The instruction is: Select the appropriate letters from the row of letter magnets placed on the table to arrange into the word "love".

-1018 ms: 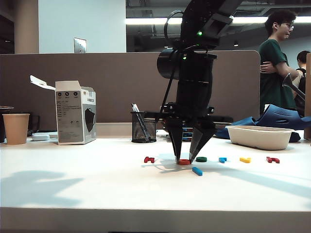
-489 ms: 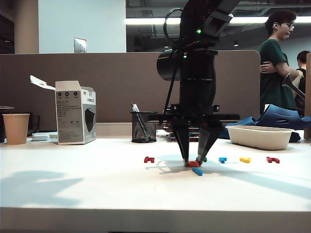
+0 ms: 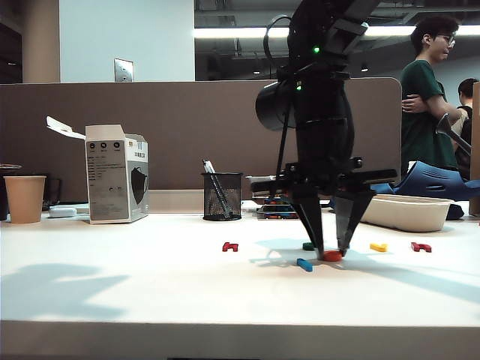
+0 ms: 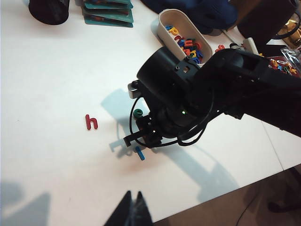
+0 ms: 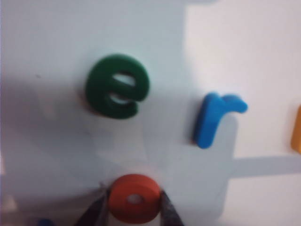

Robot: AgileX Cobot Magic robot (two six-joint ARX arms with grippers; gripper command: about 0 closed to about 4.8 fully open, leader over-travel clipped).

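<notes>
Right gripper (image 3: 330, 253) down at table (image 3: 150, 285), 2 fingers clamped either side of orange ring (image 5: 134, 197), ring on white top just right of light blue bar (image 3: 304, 264). Green e (image 5: 117, 92) and blue r (image 5: 214, 117) lie beyond ring. Yellow piece (image 3: 379, 247) further right. Left gripper (image 4: 133, 214) hangs well clear above table, fingertips together, empty.

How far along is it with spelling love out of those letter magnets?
Done: the light blue l lies in front of the row. In hand: the right pincer is shut on the orange o, low over the table beside the l. Left: the green e and yellow v sit in the row. The left pincer waits, shut.
</notes>
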